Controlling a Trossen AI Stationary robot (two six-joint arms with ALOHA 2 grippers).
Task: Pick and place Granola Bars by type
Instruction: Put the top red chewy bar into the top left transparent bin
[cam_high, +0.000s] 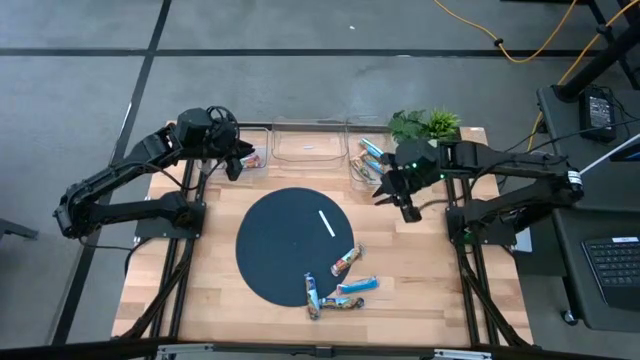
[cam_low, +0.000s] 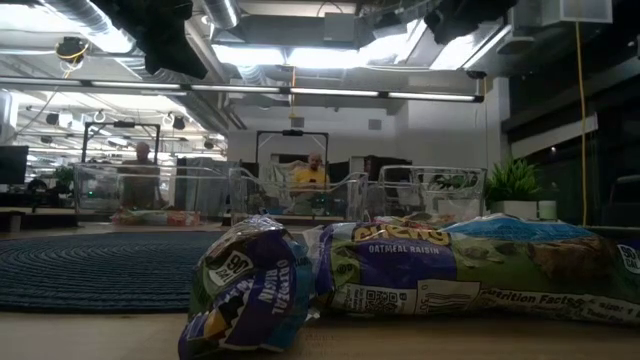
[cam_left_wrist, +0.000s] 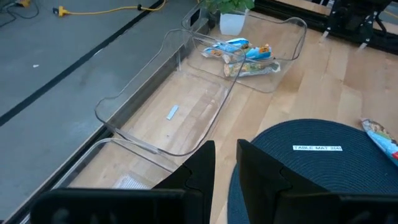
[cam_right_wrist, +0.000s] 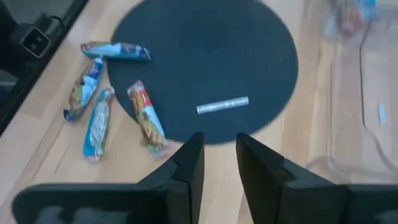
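Note:
Several granola bars lie at the near right rim of the round dark mat: a red-orange one and three blue ones. More blue bars lie in the right clear bin, and one reddish bar lies in the left bin. My left gripper hovers by the left bin, narrowly open with nothing between its fingers. Above the wood between the right bin and the mat, my right gripper is narrowly open too and holds nothing.
Three clear bins stand along the far edge; the middle one holds only a small white scrap. A thin white strip lies on the mat. A potted plant stands at the far right corner. Bare wood lies to the mat's left.

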